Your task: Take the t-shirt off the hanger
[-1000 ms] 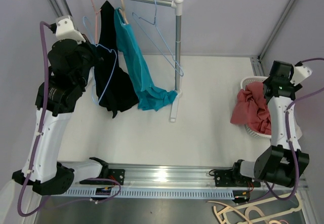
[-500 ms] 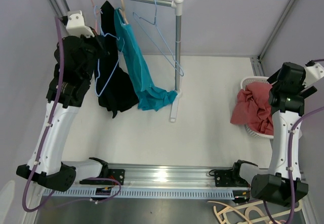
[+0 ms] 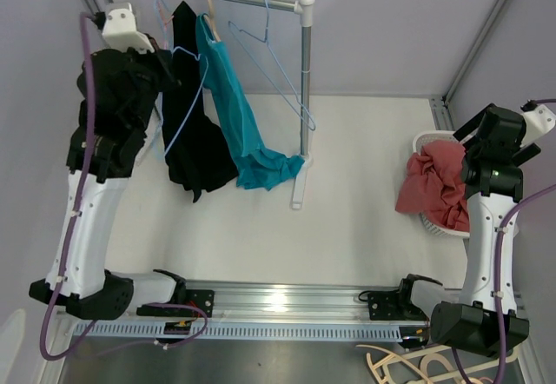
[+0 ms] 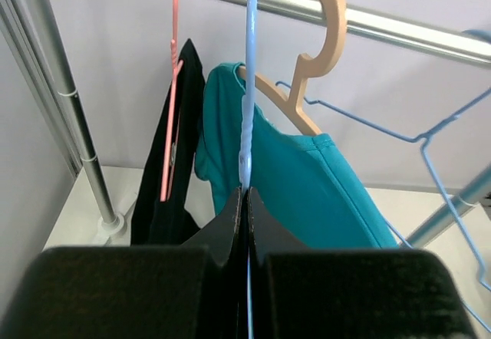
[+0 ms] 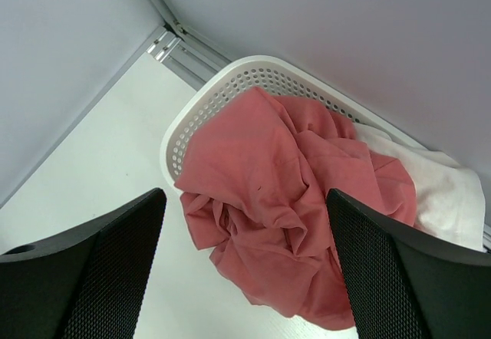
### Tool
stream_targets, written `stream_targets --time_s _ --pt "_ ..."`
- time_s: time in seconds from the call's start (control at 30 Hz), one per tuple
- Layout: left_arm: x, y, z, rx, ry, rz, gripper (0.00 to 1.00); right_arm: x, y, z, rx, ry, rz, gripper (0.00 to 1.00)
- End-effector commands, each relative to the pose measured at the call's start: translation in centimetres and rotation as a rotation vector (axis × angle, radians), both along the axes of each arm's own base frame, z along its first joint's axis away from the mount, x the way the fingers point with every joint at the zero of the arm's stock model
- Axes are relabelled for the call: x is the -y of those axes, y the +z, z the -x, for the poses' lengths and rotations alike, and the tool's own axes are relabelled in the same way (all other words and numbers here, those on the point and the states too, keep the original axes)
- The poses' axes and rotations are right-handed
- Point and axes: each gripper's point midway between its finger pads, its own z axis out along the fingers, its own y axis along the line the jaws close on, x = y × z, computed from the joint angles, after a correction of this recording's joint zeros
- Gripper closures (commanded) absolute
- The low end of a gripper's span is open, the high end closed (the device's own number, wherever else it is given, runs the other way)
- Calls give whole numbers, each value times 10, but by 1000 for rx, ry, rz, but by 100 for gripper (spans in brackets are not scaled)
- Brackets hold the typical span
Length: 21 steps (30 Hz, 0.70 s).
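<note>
T-shirt (image 5: 291, 170) hides basket (image 5: 230, 78) inside, R end effector (image 5: 245, 197) open, empty, L end effector (image 4: 244, 201) pinching blue hanger (image 4: 249, 86)

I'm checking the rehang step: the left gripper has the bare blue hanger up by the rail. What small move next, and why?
Probably ease the hook of the blue hanger over the rail, then open. The left gripper is shut on its neck just below the rail, and the hook's top is in view, but seating isn't confirmed. The red shirt lies in the basket.
</note>
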Motion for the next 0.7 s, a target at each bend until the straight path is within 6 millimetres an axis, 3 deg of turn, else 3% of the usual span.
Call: stream_targets --time_s 0.0,0.03,0.07,0.2,0.27,0.3,0.37,0.4,0.53,0.57,0.6,0.67 --pt "-9 39 43 34 -31 47 99 -4 14 -8 49 33 8 10" --pt "-13 34 51 2 -23 44 99 -5 14 -9 50 43 5 9" --pt "-20 52 66 43 -11 57 99 -6 15 -10 54 49 3 10" --pt "-46 71 108 116 52 66 99 -11 17 -13 67 73 -4 9" --pt "-49 69 112 135 64 62 99 -13 18 -13 76 81 -6 9" --pt "-57 78 131 191 68 59 99 -14 18 -14 78 86 -8 9" --pt "-62 68 128 217 102 50 99 -18 21 -17 87 102 -7 8" --pt "-71 73 143 256 126 45 99 -19 22 -18 87 105 -5 8" --pt "-84 59 148 296 189 9 99 -24 27 -22 100 125 -1 7" --pt "-83 51 142 287 195 -19 99 -25 28 -23 103 127 -2 7" --pt "-86 57 141 319 213 -34 99 -28 29 -24 105 138 -2 7" --pt "-83 43 125 291 224 -58 99 -30 32 -27 121 148 -2 6"
